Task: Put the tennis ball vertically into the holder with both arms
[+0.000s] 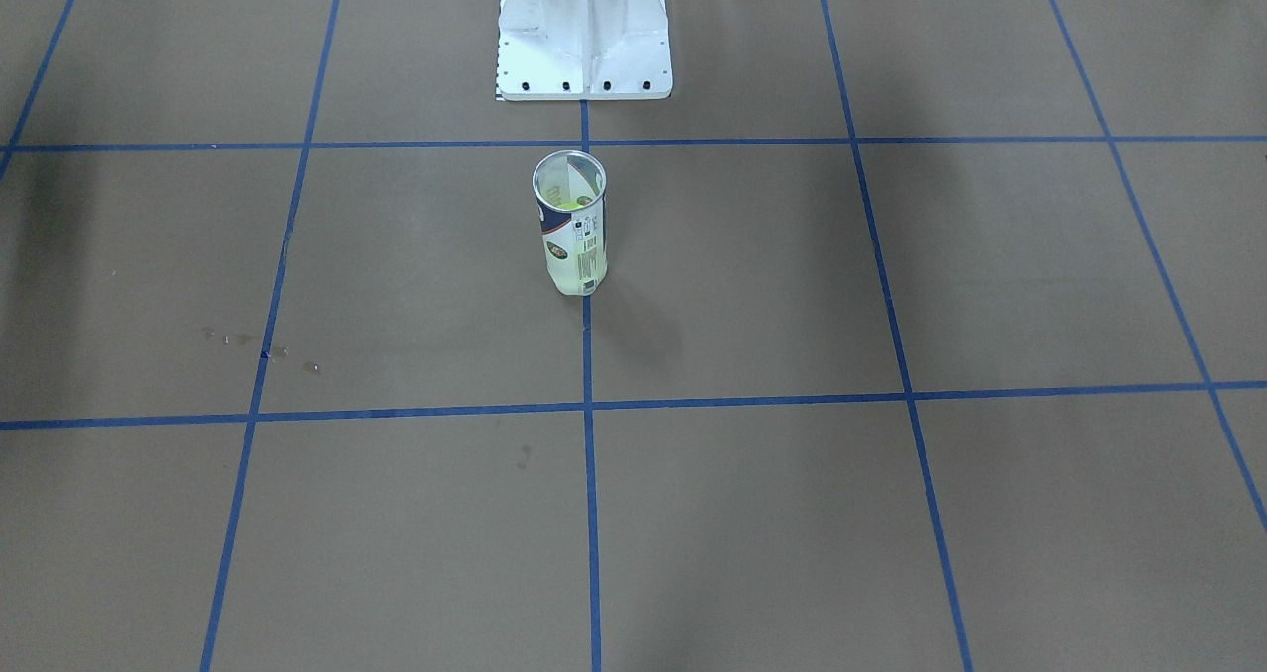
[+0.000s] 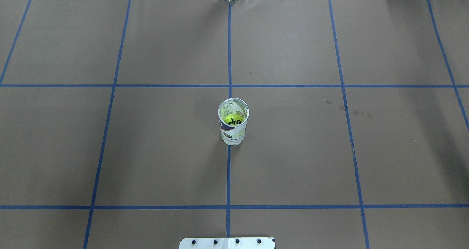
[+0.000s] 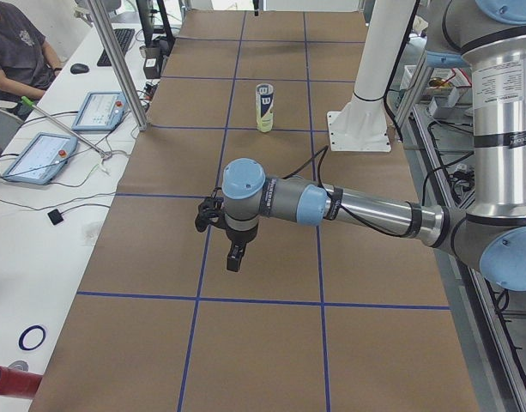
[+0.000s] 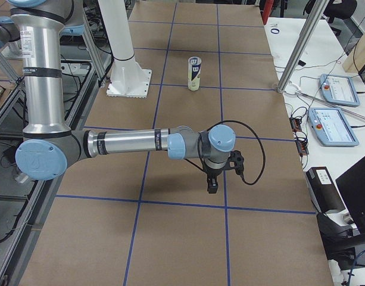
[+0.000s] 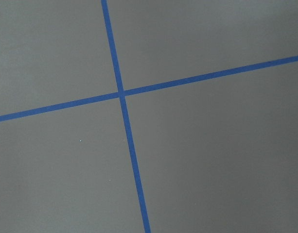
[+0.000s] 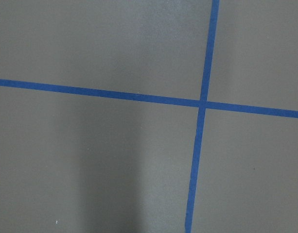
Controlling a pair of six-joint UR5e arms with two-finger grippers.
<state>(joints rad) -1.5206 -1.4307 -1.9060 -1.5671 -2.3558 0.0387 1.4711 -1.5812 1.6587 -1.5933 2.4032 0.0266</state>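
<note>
The holder (image 2: 233, 122), a clear can with a white and navy label, stands upright on the centre tape line. It also shows in the front-facing view (image 1: 572, 225), the left view (image 3: 263, 107) and the right view (image 4: 195, 72). A yellow-green tennis ball (image 2: 233, 119) sits inside it. My left gripper (image 3: 234, 256) hangs over the table's left end, far from the holder. My right gripper (image 4: 211, 185) hangs over the right end, also far off. Both show only in the side views, so I cannot tell whether they are open or shut.
The white pedestal (image 1: 584, 34) stands behind the holder. The brown table (image 2: 293, 150) carries a blue tape grid. Tablets (image 3: 35, 154) and a seated person (image 3: 18, 51) are beside the table in the left view. More tablets (image 4: 331, 125) lie beside it in the right view.
</note>
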